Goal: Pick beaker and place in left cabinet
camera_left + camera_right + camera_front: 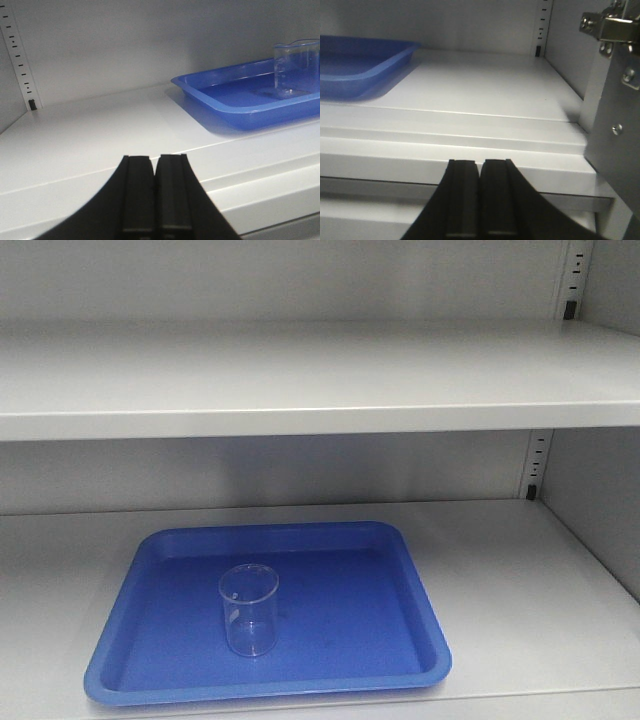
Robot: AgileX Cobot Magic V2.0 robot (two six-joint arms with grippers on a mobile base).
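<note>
Beaker [248, 609]: upright on the blue tray [160, 660], near its middle, slightly toward the front; clear glass, empty, faint printed marks on the side.
Tray: flat on the lower shelf [540, 610] of the cabinet [300, 380], left of the shelf's centre, front rim close to the shelf's front edge.
Cabinet: pale grey metal; one wide shelf above, slotted strips [537, 465] on the back wall at right, another strip [19, 60] seen at the left corner from the left wrist.
Left end effector [155, 192]: clenched, fingers [137, 195] pressed together, grasping nothing; in front of the shelf's front edge, outside the cabinet.
Beaker relative to left end effector: ahead and well off to the right, apart from it, standing in the tray [235, 107] with bare shelf between; beaker [296, 67] at the view's right edge.
Right end effector [479, 197]: clenched, fingers [462, 197] touching, grasping nothing; below and in front of the shelf's front lip.
Beaker relative to right end effector: out of the right wrist view; only a corner of the tray [365, 75] visible, ahead and to the left.
Door hinge [610, 27]: metal, on the cabinet's right edge, upper right of the right wrist view.
</note>
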